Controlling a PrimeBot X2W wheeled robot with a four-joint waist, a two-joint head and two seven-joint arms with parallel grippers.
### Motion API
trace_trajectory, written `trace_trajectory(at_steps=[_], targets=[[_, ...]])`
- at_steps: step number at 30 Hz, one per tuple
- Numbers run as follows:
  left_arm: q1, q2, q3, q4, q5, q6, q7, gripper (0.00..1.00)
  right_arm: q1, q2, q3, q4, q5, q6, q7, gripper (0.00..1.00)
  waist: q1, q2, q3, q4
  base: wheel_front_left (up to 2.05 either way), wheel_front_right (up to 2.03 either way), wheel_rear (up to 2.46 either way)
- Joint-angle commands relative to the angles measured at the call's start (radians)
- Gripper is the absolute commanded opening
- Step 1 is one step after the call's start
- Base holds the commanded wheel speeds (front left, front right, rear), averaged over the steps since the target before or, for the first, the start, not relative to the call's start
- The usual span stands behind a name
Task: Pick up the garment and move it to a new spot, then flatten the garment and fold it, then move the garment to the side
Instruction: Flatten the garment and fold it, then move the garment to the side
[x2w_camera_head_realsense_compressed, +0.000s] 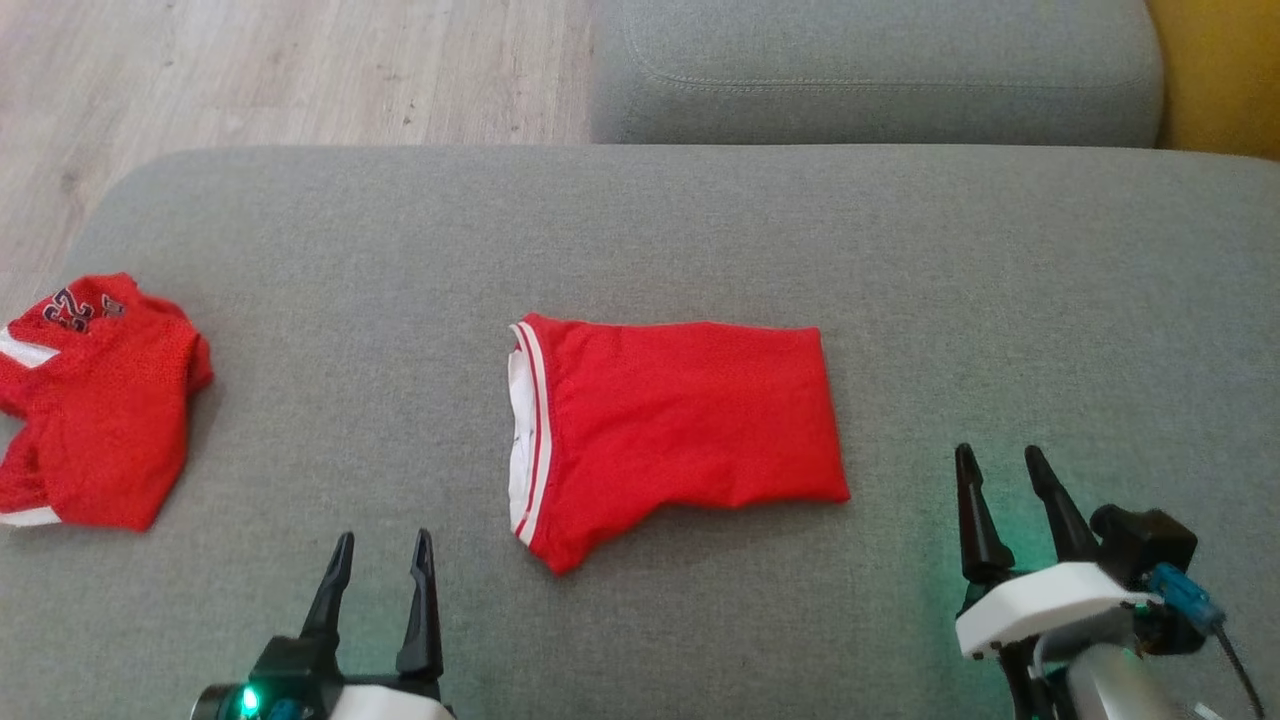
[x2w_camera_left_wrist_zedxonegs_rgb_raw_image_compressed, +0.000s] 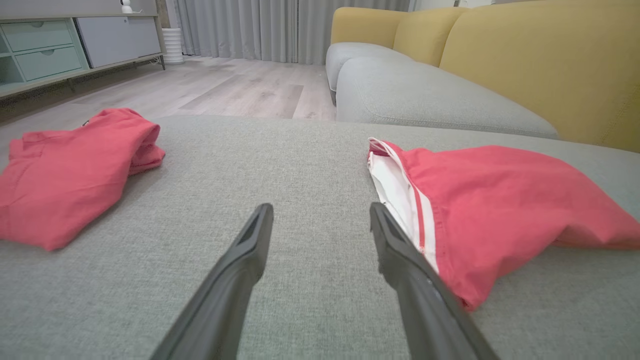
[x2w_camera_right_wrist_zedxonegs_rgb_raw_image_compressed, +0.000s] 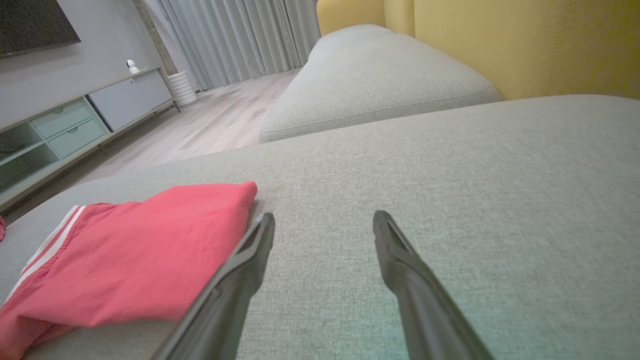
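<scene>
The left gripper (x2w_camera_head_realsense_compressed: 384, 540) has its two dark fingers spread apart with nothing between them. It hovers just off the near-left corner of the folded red garment (x2w_camera_head_realsense_compressed: 690, 420), not touching it. In the left wrist view the striped end of the garment lies right beside one finger. The right gripper (x2w_camera_head_realsense_compressed: 998, 452) also stands with its fingers parted and empty. It is near the garment's right end and a little toward the robot, with a strip of bare fabric between them.

The garment lies flat near the middle of the large grey seat cushion (x2w_camera_head_realsense_compressed: 700, 230). Its long axis runs left to right across the head view. The waistband end, trimmed with white bands and a thin red stripe, faces the robot's left. The plain folded edge faces the robot's right. The near edge slants, so the near-left corner reaches closest to the robot.

There are two red garments in all. The second, a crumpled mesh jersey (x2w_camera_head_realsense_compressed: 100, 410) with dark numerals, sits well to the left of the folded one, at the cushion's edge. A second grey cushion (x2w_camera_head_realsense_compressed: 870, 70) lies beyond the garment, which makes two. A yellow backrest (x2w_camera_left_wrist_zedxonegs_rgb_raw_image_compressed: 540, 65) rises to the garment's far right, and pale wooden floor (x2w_camera_head_realsense_compressed: 250, 70) shows beyond it to the left.
</scene>
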Motion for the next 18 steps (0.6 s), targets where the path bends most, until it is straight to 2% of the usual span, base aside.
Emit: trace_trajectory(at_steps=[1, 6, 9, 14, 18], targets=[[-0.031, 0.002, 0.028, -0.038, 0.011, 0.007, -0.01, 1.0, -0.026, 0.001, 0.024, -0.036, 0.001, -0.001, -0.014, 1.0, 0.0001, 0.0, 0.0, 0.0, 0.0, 0.0, 0.0], [-0.037, 0.002, 0.021, -0.043, 0.014, 0.004, -0.01, 1.0, -0.032, 0.001, 0.033, -0.038, 0.009, -0.001, -0.014, 1.0, 0.0001, 0.0, 0.009, 0.009, 0.0, 0.0, 0.0], [-0.047, 0.002, 0.013, -0.047, 0.014, 0.0, -0.01, 1.0, -0.067, 0.001, 0.079, 0.002, 0.044, -0.001, -0.014, 1.0, 0.0001, 0.0, 0.025, 0.02, 0.0, 0.0, 0.0], [-0.069, 0.002, -0.028, -0.04, 0.007, -0.014, -0.01, 1.0, -0.194, 0.001, 0.16, 0.116, 0.067, -0.001, -0.011, 1.0, 0.0001, 0.0, 0.058, 0.078, 0.0, 0.0, 0.0], [-0.083, 0.002, -0.068, -0.03, 0.004, -0.018, -0.01, 1.0, -0.281, 0.001, 0.161, 0.249, 0.046, -0.001, 0.015, 1.0, 0.0001, 0.0, 0.082, 0.137, 0.0, 0.0, 0.0]])
